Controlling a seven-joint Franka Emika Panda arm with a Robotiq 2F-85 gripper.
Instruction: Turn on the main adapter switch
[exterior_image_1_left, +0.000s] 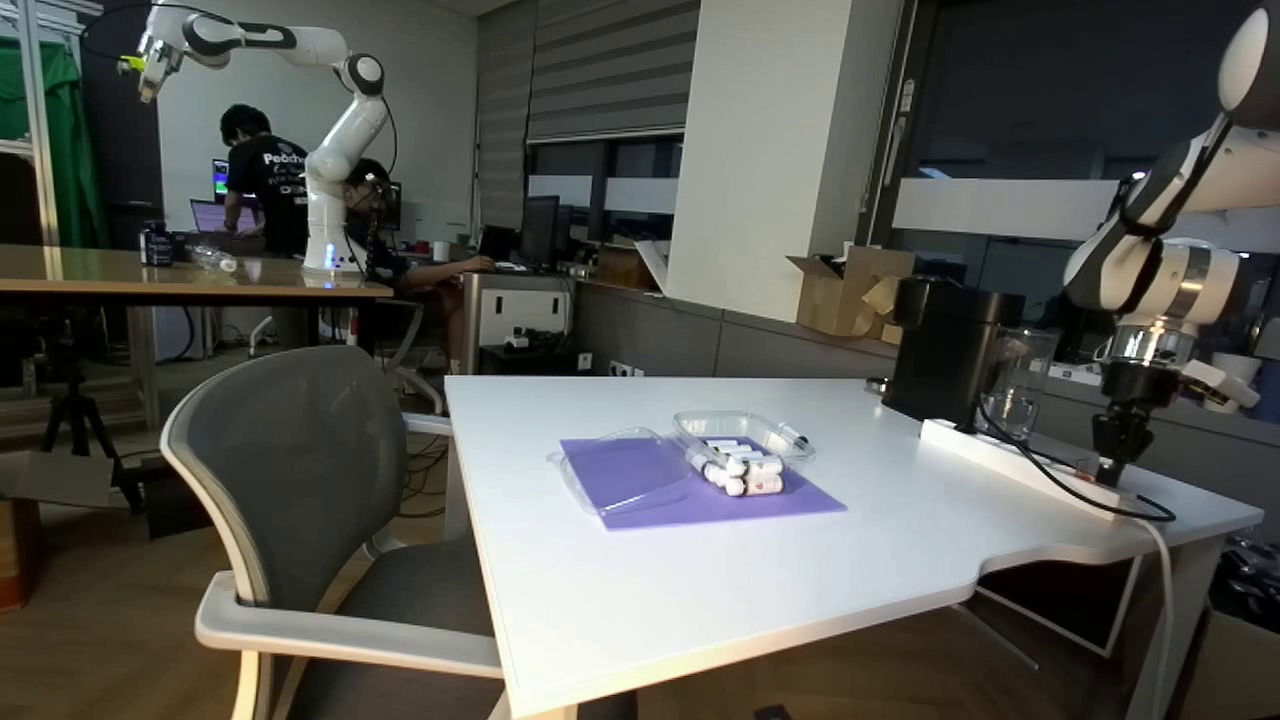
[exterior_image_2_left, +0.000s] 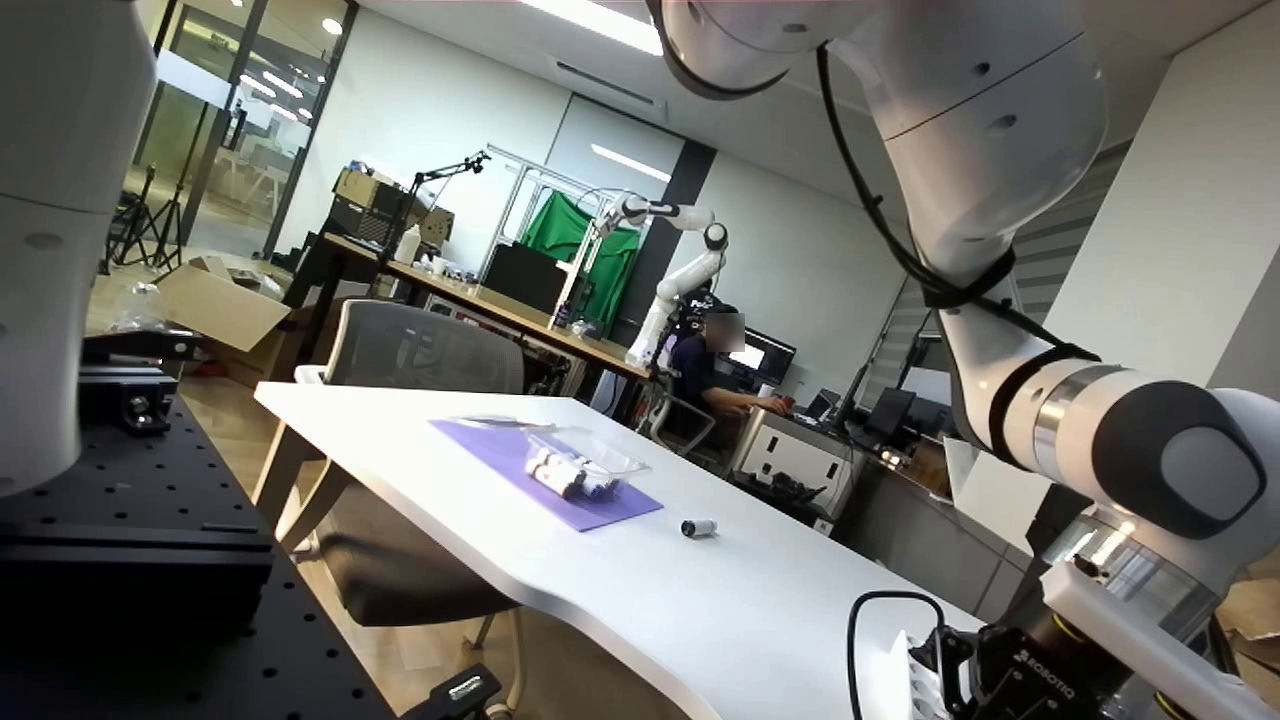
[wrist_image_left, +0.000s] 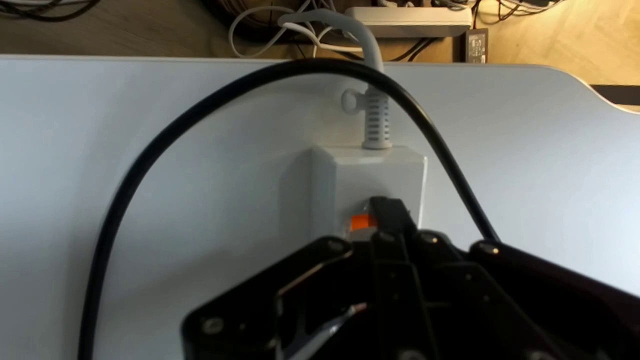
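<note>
Pressed together at its tip, the end effector (wrist_image_left: 392, 212) points down over the corded end of the white power strip (wrist_image_left: 375, 172). In the wrist view, the orange switch (wrist_image_left: 361, 222) peeks out just left of that tip, partly hidden; whether they touch, I can't tell. A black cable (wrist_image_left: 320, 66) arcs round that end. The strip lies on the worktop (exterior_image_1_left: 700, 620) beside a black machine (exterior_image_1_left: 940, 350).
</note>
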